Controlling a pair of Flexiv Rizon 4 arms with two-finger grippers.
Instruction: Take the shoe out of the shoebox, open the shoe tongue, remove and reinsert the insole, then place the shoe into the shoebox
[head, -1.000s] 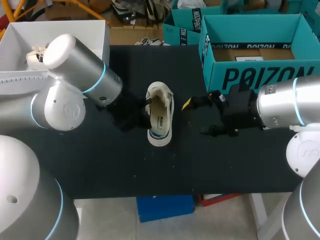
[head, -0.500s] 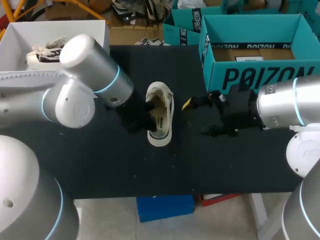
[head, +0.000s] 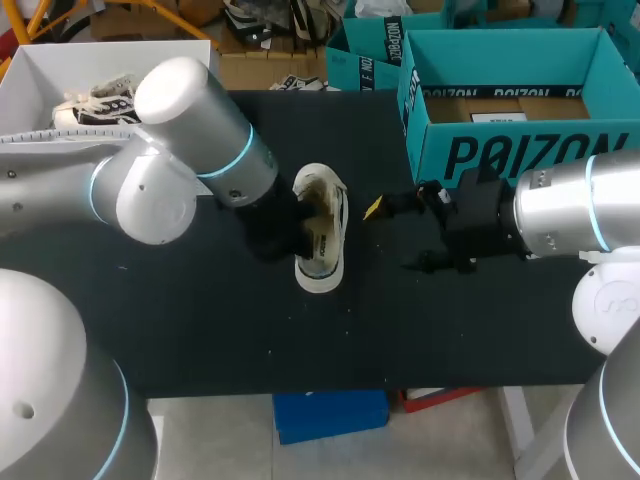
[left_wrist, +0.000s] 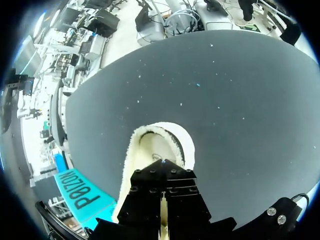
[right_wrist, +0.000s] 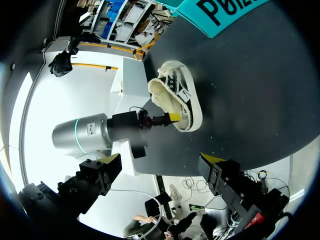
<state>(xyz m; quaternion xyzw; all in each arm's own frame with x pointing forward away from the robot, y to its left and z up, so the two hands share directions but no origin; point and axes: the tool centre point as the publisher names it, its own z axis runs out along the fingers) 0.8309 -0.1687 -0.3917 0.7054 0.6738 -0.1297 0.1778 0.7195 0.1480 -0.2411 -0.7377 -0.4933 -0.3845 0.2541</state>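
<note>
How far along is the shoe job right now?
Done: white low-top shoe is out of the teal cardboard shoebox, on the black table. In hand: left gripper at the shoe's opening; right gripper open, apart. Remaining: insole step (state hidden), then reboxing.

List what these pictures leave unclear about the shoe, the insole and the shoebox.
- Whether the left gripper grips the shoe: head view, the left arm covers the contact; left wrist view, the gripper's own black body blocks it.
- Insole seated or lifted: mostly under that body; too small in the head view.
- Shoebox: right wrist view shows one teal wall only, cut by the picture's rim.
</note>
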